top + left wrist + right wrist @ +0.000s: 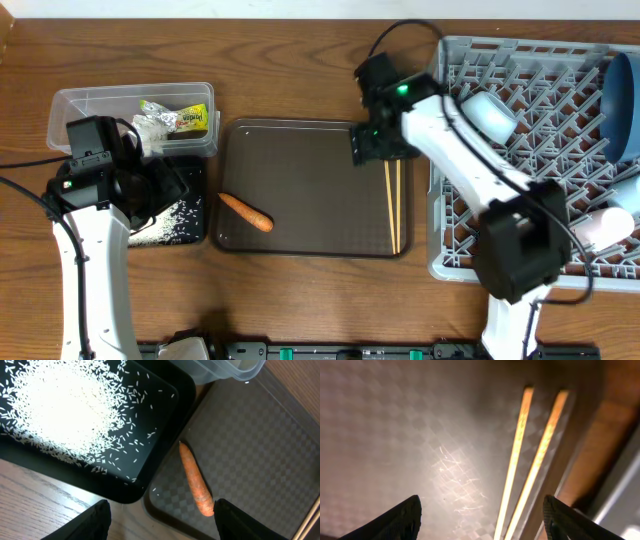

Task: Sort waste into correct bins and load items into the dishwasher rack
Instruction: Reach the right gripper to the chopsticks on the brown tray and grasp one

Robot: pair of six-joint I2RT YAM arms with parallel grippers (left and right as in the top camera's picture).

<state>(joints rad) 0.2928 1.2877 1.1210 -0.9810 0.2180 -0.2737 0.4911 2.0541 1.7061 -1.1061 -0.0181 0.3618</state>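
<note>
An orange carrot piece [246, 211] lies at the left of the brown serving tray [300, 190]; it shows in the left wrist view [196, 480] just ahead of my open, empty left gripper [159, 522]. The black tray [165, 435] holds loose white rice [60, 405]. The clear tub [80, 105] holds a yellow-green wrapper [190, 118] and crumpled paper [152, 130]. Two wooden chopsticks [393, 205] lie at the brown tray's right edge; my right gripper [480, 522] hovers open over them [527, 460]. The grey rack [470, 250] holds a dark blue dish [622, 95], a light blue cup [488, 115] and a pale pink cup [603, 228].
The brown tray's raised rim [160, 510] lies between the black tray and the carrot. The rack's wall stands just right of the chopsticks. Bare wooden table [300, 60] lies behind the trays.
</note>
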